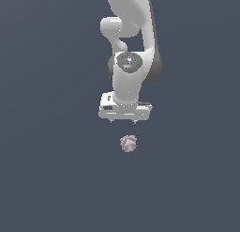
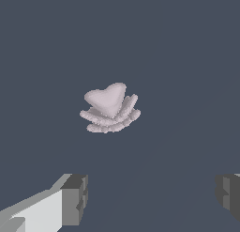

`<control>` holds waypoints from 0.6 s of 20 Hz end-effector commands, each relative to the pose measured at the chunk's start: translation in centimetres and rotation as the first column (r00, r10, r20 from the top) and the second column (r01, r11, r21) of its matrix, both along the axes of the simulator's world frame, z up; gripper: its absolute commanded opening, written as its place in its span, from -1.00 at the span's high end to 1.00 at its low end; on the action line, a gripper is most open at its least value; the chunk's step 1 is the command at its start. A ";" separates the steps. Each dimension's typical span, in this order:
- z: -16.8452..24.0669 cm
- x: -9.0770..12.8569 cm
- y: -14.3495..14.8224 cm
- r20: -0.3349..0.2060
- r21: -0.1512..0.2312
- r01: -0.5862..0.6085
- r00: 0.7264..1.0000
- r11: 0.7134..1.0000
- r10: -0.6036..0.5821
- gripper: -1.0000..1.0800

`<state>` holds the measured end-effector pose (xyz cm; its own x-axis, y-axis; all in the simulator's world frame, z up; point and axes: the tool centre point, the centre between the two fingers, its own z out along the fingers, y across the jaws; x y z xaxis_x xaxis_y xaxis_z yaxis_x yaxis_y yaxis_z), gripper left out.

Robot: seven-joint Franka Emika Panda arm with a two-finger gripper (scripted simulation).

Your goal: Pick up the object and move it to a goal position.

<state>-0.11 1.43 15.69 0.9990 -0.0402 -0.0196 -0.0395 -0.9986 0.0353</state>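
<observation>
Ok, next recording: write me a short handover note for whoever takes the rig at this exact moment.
Gripper: open and empty, its fingers spread wide, hanging above the floor.
Lump: the pale pinkish-grey lump lies on the dark floor, just below the gripper in the exterior view, touching nothing; the wrist view shows it ahead of the fingers, not between them.
Done: nothing grasped yet.
Left: line up over the lump, descend, close on it, lift, carry it to the goal. No goal marker shows in either view.

no readable text, no labels, no numbers
</observation>
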 end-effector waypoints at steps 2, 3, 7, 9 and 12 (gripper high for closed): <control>-0.4 0.3 0.2 0.003 0.003 0.084 0.996 0.996 -0.084 -0.92; -0.5 0.5 0.2 0.004 0.004 0.111 0.994 0.994 -0.111 -0.92; -0.9 0.9 0.5 0.007 0.007 0.220 0.975 0.975 -0.220 -0.92; -1.2 1.1 0.6 0.008 0.009 0.274 0.962 0.962 -0.274 -0.92; -1.5 1.4 0.7 0.010 0.011 0.352 0.936 0.936 -0.352 -0.92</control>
<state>1.17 2.08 14.36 0.9369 -0.3493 -0.0111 -0.3490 -0.9368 0.0249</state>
